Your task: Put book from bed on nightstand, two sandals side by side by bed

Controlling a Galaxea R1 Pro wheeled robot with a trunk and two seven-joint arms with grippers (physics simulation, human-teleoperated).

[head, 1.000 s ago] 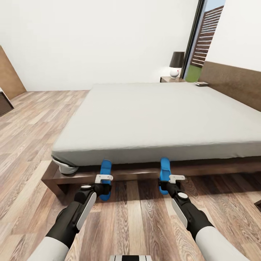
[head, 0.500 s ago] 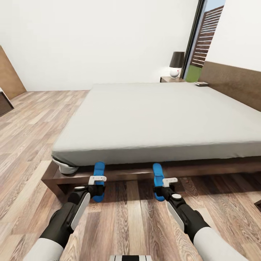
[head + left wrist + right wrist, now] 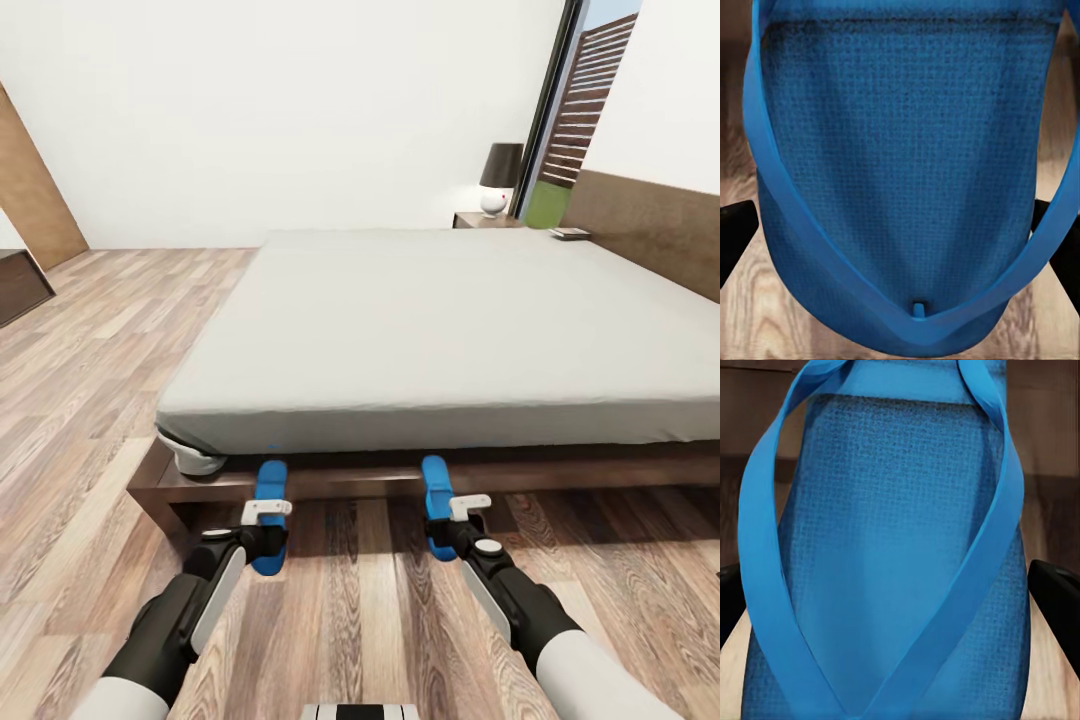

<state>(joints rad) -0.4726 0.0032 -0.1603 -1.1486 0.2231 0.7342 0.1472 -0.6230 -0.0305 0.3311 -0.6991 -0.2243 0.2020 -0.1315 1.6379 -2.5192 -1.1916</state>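
Note:
In the head view both arms reach toward the foot of the bed (image 3: 420, 330), a low dark wooden frame under a plain grey mattress. My left gripper (image 3: 267, 535) is shut on one bright blue sandal (image 3: 271, 480) (image 3: 900, 165), whose sole sits between the dark fingers (image 3: 735, 236). My right gripper (image 3: 446, 530) is shut on the other sandal (image 3: 434, 478) (image 3: 900, 555), also held between its fingers (image 3: 1057, 592). Both sandals point at the bed frame, just above the plank floor. The book (image 3: 570, 233) is a small dark flat shape at the mattress's far corner, by the headboard.
A nightstand (image 3: 487, 219) with a dark-shaded lamp (image 3: 500, 170) stands beyond the bed's far side, next to the tall glass. A white rounded object (image 3: 195, 460) sits under the mattress's near left corner. Open plank floor (image 3: 90, 400) lies left of the bed. A dark cabinet (image 3: 20, 285) shows at the far left.
Both arms have carried their sandals to the left along the foot of the bed. The camera has also turned a little, shifting the whole room rightward in the picture.

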